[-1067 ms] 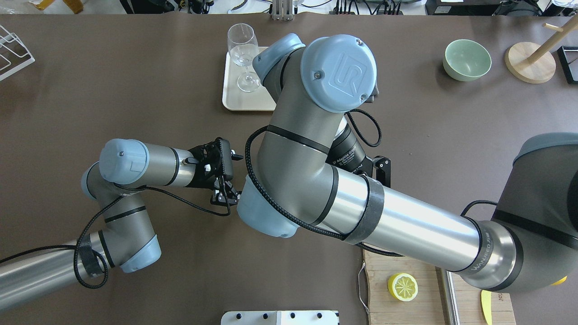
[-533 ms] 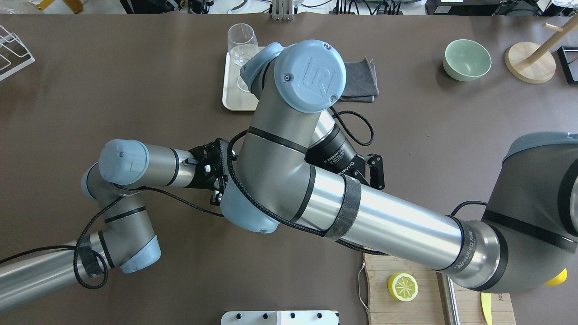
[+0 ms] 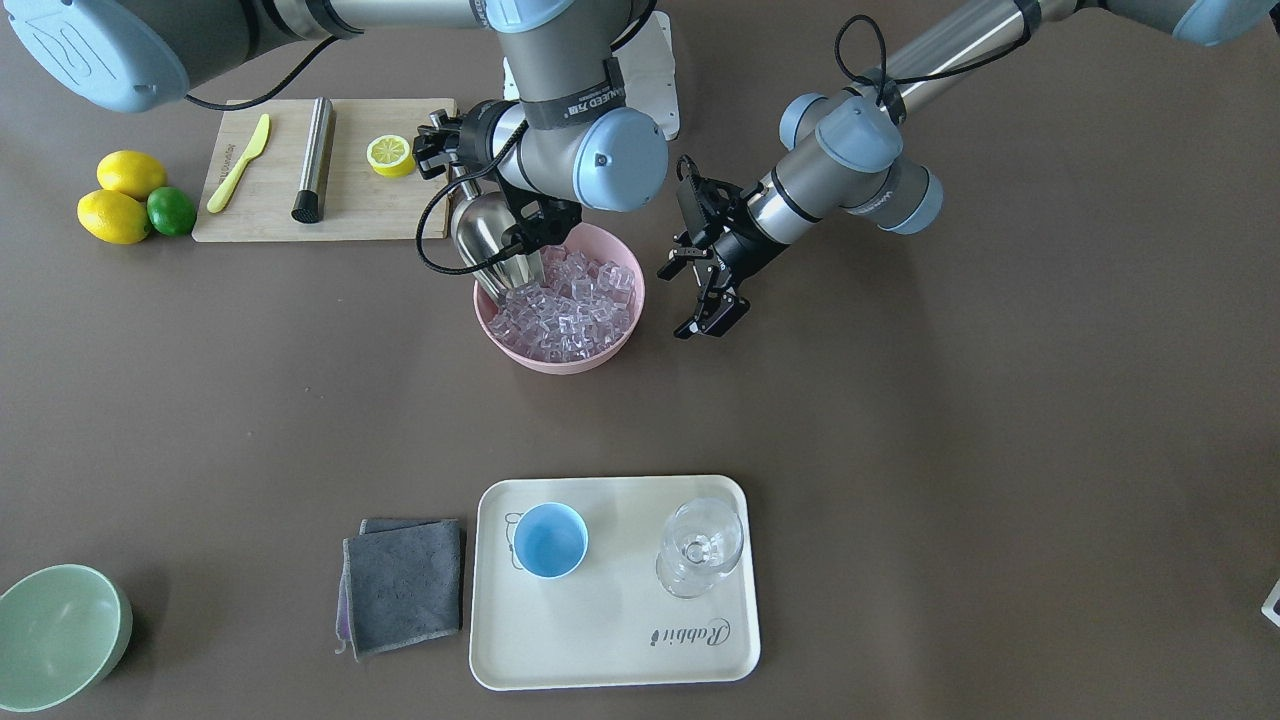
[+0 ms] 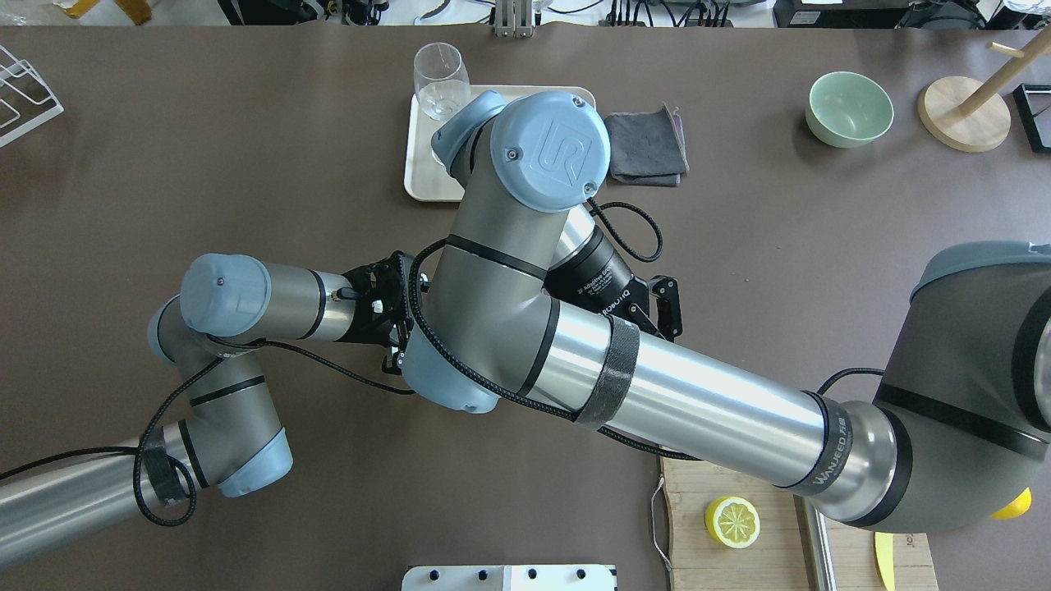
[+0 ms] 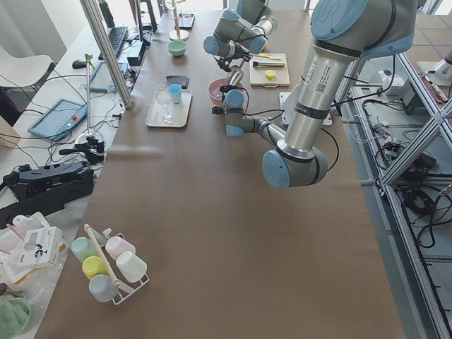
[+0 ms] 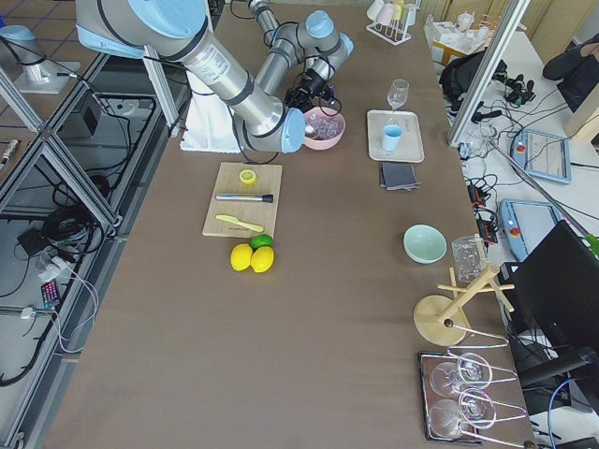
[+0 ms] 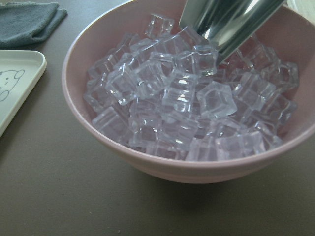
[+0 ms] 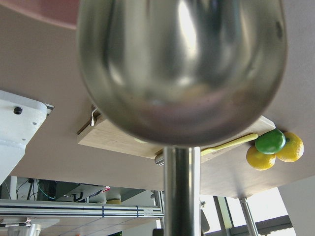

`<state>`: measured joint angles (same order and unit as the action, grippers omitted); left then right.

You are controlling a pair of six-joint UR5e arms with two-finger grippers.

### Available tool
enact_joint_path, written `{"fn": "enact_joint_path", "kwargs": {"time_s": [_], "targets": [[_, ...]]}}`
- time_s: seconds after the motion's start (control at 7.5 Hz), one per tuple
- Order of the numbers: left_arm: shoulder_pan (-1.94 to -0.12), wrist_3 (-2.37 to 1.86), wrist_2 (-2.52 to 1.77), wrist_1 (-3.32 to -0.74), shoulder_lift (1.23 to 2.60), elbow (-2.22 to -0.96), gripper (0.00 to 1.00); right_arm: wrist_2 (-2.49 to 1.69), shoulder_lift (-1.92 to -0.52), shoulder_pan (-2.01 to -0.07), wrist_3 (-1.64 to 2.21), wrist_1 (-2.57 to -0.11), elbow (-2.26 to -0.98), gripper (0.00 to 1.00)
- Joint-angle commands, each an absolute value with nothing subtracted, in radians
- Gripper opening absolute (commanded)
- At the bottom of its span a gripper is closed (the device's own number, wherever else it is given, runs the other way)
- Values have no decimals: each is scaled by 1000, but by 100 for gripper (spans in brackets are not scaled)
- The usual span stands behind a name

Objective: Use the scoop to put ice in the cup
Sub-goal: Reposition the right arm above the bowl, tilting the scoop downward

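The steel scoop (image 3: pixel 485 245) is held by its rod handle in my right gripper (image 3: pixel 445 160), which is shut on it. The scoop's mouth dips into the clear ice cubes (image 3: pixel 572 305) piled in a pink bowl (image 3: pixel 560 362). The left wrist view shows the scoop (image 7: pixel 226 19) touching the ice (image 7: pixel 192 98). The right wrist view is filled by the scoop's trough (image 8: pixel 182 64). My left gripper (image 3: pixel 705 300) is open and empty beside the bowl. The light-blue cup (image 3: pixel 550 540) stands empty on a cream tray (image 3: pixel 610 640).
A clear stemmed glass (image 3: pixel 700 545) shares the tray. A grey cloth (image 3: pixel 402 585) lies beside it, and a pale green bowl (image 3: pixel 55 635) sits at the corner. A cutting board (image 3: pixel 350 210) holds a yellow knife, a steel cylinder and a lemon half.
My right arm has swung to the left in the overhead view, uncovering the grey cloth and covering more of the tray. The left arm has not moved.
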<state>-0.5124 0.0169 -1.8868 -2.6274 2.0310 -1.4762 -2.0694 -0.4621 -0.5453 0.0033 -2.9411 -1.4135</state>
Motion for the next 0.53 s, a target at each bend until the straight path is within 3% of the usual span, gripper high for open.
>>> {"fn": "enact_joint_path", "kwargs": {"time_s": [0.0, 0.4], "targets": [[-511, 17, -1887, -2628, 2031, -1477, 99, -2068, -475, -545, 11, -2841, -1381, 0], [-511, 17, -1887, -2634, 2025, -1477, 99, -2071, -494, -543, 18, -2752, -1381, 0]]}}
